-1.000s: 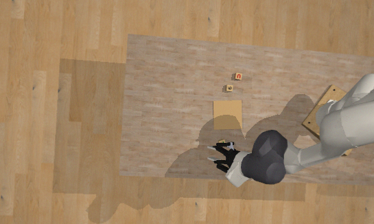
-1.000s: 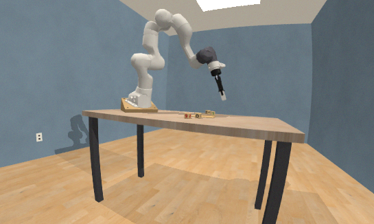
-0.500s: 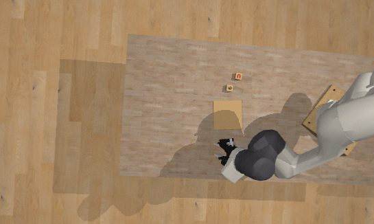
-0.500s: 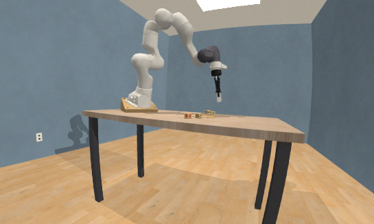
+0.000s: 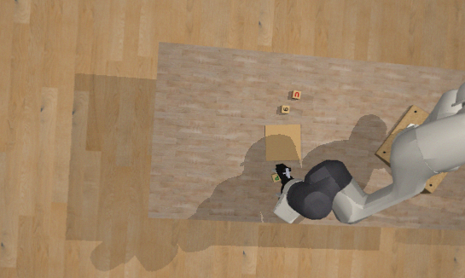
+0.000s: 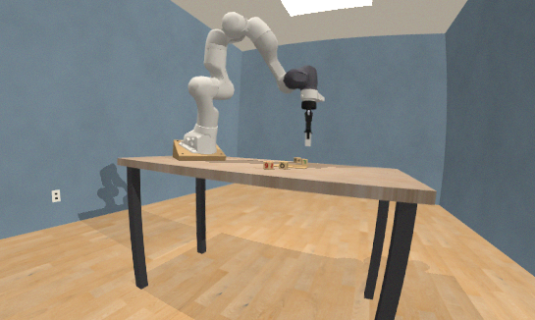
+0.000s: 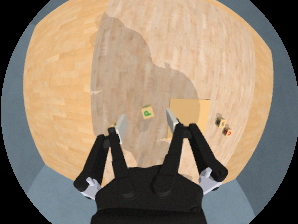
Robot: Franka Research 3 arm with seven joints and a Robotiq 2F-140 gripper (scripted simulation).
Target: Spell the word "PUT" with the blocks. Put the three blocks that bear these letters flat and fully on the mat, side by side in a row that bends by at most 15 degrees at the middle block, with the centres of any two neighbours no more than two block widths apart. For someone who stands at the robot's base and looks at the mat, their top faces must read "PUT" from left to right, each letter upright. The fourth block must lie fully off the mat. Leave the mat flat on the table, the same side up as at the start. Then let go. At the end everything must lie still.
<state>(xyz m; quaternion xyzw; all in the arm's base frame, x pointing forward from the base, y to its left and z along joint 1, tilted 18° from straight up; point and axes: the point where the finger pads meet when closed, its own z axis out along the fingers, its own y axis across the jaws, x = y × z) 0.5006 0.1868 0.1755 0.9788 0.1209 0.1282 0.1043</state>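
Observation:
The tan square mat (image 5: 283,142) lies flat on the table with no block on it. A block with a red U (image 5: 296,95) and a block with a dark letter that I cannot read (image 5: 285,109) lie off the mat on its far side. A block with a green letter (image 5: 276,177) lies off the mat on the other side. It also shows in the wrist view (image 7: 147,113). My gripper (image 5: 282,171) (image 6: 307,142) hangs high above the table, pointing down, almost over the green-lettered block. Its fingers are open and empty. I see a fourth block in part behind the left finger in the wrist view.
The robot's wooden base plate (image 5: 408,147) sits at the right end of the table. The arm's elbow and wrist (image 5: 318,189) cover part of the table near its front edge.

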